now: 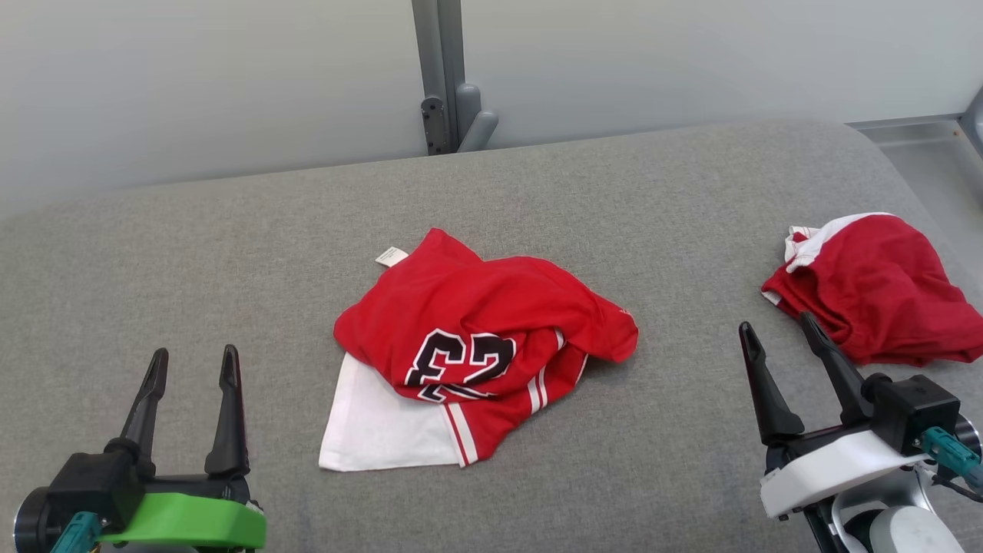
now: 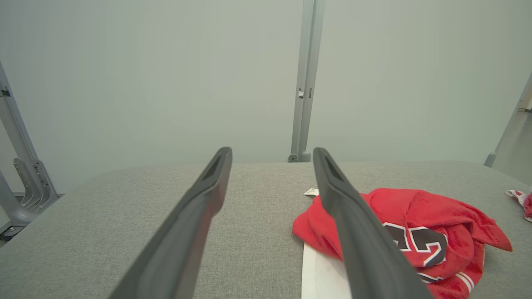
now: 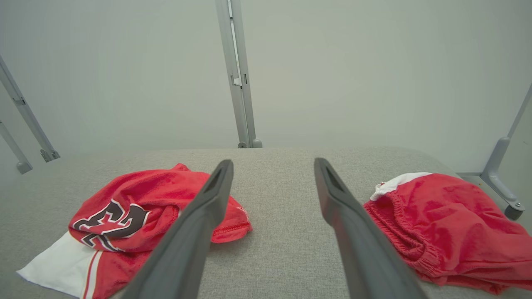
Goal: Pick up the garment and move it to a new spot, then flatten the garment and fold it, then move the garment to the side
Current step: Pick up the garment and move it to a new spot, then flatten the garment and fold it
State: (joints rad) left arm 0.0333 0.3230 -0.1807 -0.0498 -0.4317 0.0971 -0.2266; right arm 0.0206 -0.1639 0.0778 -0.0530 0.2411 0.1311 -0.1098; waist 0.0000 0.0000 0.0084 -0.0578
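Garment (image 1: 480,346) crumpled on grey pad (image 1: 230,253), between both sets of fingers, touching neither. Left gripper (image 1: 192,369) spread, empty; right gripper (image 1: 783,338) spread, empty, second red bundle (image 1: 875,288) just beyond its outer finger. Likely poised for first pick.

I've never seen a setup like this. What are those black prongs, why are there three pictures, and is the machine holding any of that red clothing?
The black prongs are a robot's two grippers, its hands. One picture looks down from its head: the left gripper is at lower left, the right gripper at lower right. The other two come from cameras on each wrist, looking along that hand's own fingers.

On the grey padded surface lie two crumpled garments: a red and white jersey with a black number in the middle, and red shorts to the right.

Nothing is held. Both grippers are open and sit apart from the clothes.
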